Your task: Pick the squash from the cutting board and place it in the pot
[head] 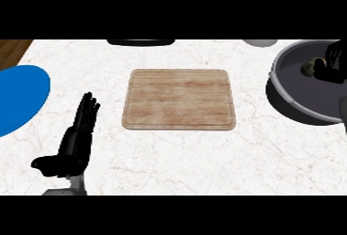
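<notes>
Now my right hand sits over the pot at the counter's right edge, fingers curled at the squash inside it. The cutting board lies bare mid-counter, with room all round. My left hand rests open, near a blue plate.

A white marbled counter carried a wooden cutting board at its middle, a blue plate at the left edge, a dark grey pot at the right, and a black object at the far edge.
</notes>
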`<act>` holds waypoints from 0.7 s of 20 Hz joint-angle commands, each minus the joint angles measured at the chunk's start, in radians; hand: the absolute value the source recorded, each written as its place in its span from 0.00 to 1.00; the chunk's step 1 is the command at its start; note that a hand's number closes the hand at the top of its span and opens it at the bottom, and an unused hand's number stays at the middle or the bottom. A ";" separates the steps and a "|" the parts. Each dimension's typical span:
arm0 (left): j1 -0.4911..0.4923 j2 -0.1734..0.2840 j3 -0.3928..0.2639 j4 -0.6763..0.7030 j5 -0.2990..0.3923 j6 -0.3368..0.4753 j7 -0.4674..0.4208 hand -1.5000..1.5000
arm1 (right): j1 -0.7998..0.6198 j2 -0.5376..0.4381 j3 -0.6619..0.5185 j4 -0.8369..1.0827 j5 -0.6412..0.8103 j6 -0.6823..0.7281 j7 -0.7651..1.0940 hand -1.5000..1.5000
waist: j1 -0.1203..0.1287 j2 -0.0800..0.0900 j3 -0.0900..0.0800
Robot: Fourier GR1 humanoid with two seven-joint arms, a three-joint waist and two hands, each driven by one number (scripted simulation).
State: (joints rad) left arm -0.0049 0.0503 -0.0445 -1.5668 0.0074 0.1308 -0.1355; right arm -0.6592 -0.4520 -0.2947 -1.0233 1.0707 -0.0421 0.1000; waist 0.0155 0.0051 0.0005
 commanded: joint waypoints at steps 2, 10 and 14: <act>-0.019 0.008 -0.001 -0.009 -0.003 -0.011 0.011 0.50 | -0.070 -0.071 -0.045 0.286 -0.019 -0.037 -0.113 1.00 | 0.008 0.003 0.000; 0.005 -0.019 -0.029 -0.038 -0.022 0.016 0.021 0.50 | -0.104 -0.140 -0.094 0.556 0.002 -0.003 -0.016 0.00 | 0.018 0.005 0.001; 0.027 0.000 -0.016 -0.032 -0.001 -0.020 -0.012 0.50 | -0.113 -0.115 -0.160 0.627 -0.104 -0.027 -0.221 0.00 | 0.019 0.007 0.002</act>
State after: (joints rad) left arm -0.0096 0.0426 -0.0600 -1.5855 0.0007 0.1273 -0.1235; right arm -0.7754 -0.5752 -0.4036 -0.4684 1.0312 -0.0487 -0.0099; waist 0.0320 0.0114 0.0020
